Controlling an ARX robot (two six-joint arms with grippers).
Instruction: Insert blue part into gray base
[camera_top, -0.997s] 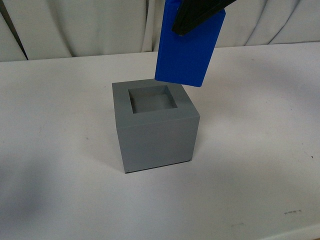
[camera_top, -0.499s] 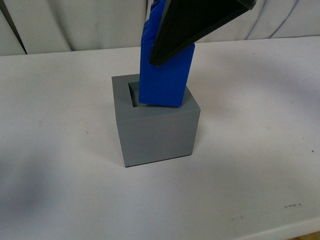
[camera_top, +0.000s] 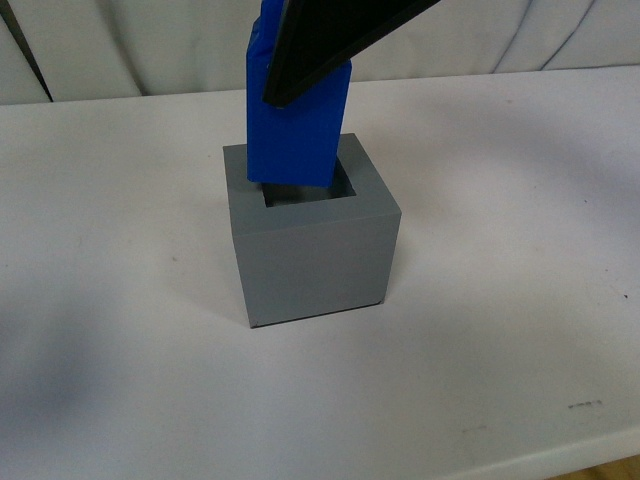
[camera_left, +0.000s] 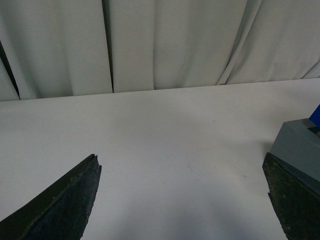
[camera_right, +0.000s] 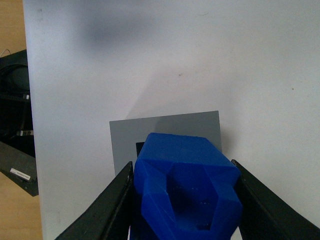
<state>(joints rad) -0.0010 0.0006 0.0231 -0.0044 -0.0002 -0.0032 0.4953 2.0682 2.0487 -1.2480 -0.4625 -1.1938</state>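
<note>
White tabletop (camera_top: 500, 250): right tool (camera_right: 183, 167) clamps blue part (camera_top: 300, 135) over gray base (camera_top: 315, 260), left tool (camera_left: 181, 160) apart.

The front view looks down at a slant from close by, the gray base (camera_top: 312, 255) in mid-frame and the curtain (camera_top: 150, 50) along the top edge; the left wrist view sits low, facing across the table (camera_left: 160, 140) to that curtain, the base at its frame's edge; the right wrist view looks straight down, very near the blue part (camera_right: 187, 185); all three share the base.
</note>
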